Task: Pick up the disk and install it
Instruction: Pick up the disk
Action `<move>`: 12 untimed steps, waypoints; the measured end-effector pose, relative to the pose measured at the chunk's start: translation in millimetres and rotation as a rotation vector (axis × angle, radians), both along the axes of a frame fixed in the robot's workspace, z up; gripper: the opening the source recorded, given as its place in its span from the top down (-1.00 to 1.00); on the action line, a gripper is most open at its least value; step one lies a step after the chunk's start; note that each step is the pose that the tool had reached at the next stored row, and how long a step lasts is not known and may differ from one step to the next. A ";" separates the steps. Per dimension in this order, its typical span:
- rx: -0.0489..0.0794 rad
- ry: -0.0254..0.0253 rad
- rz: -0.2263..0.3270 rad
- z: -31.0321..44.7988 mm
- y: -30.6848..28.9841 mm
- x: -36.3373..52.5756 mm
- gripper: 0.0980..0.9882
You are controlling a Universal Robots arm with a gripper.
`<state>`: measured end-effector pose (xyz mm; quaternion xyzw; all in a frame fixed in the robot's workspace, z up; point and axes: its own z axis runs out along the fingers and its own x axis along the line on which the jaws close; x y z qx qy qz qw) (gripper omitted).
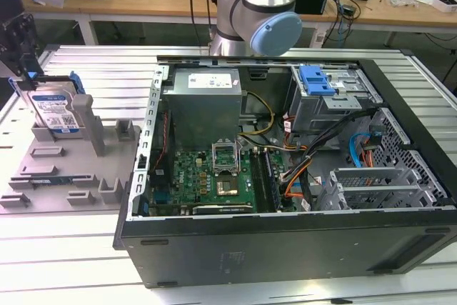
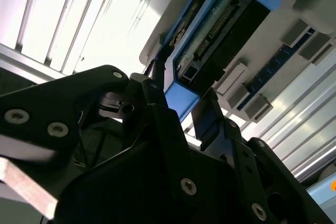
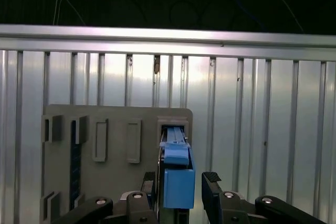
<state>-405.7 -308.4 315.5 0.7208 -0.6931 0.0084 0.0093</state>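
The disk (image 1: pixel 55 108) stands on its edge in a grey holder (image 1: pixel 78 166) at the upper left of the exterior view, so both flat sides are free. The gripper (image 1: pixel 27 69) is open over it, with fingers (image 3: pixel 211 181) on each side. It grips nothing yet.

Strong glare whitens the slatted table (image 2: pixel 105 19); the gripper (image 2: pixel 181 92) is shadowed.

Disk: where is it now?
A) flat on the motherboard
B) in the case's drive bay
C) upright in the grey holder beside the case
C: the disk stands on edge in the grey holder, to the exterior view's left of the open computer case.
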 end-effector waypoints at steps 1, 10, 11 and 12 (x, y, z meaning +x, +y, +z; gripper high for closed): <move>0.000 0.0000 0.001 -0.9 0.0 -0.1 0.14; 0.000 0.0000 0.005 -7.8 0.0 -0.7 0.14; 0.000 -0.0001 0.006 -8.5 0.0 -0.7 0.14; 0.000 -0.0001 0.006 -9.0 0.0 -0.7 0.14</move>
